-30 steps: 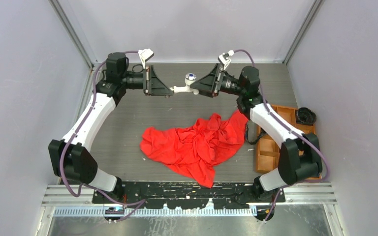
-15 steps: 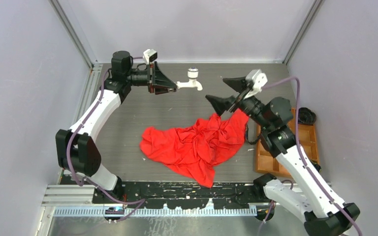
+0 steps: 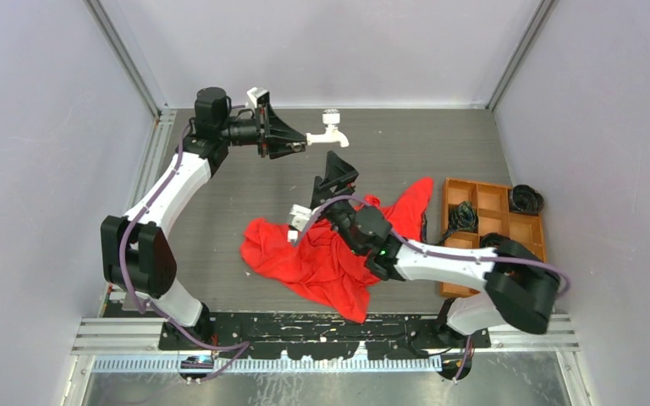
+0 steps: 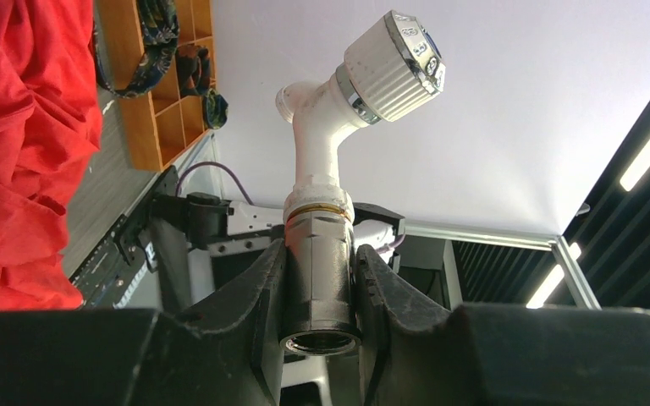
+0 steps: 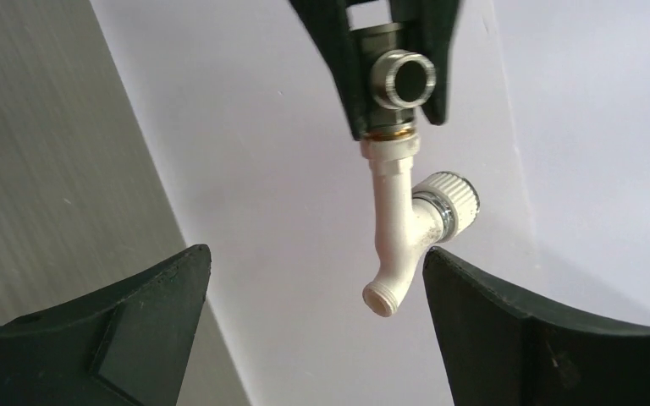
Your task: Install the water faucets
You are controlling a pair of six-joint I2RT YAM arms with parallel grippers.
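Top external: left gripper [image 3: 301, 142] clamps faucet [image 3: 332, 132] near back wall [image 3: 330, 51]; right gripper [image 3: 332, 174] spread, apart.

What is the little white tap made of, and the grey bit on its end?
The white tap looks like plastic: matte and smooth. Its ribbed knob has a shiny rim, probably chromed metal. The grey fitting looks like metal, since it gleams, with a brassy ring where the tap joins.

- faucet [image 3: 326, 135]: white body, brass-coloured ring, grey metal fitting.
- left tool [image 3: 303, 142]: black.
- cloth [image 3: 288, 249]: plain red.
- tray [image 3: 487, 200]: orange; coiled parts [image 3: 464, 216] in it black.
- worktop [image 3: 440, 148]: grey, finely streaked.
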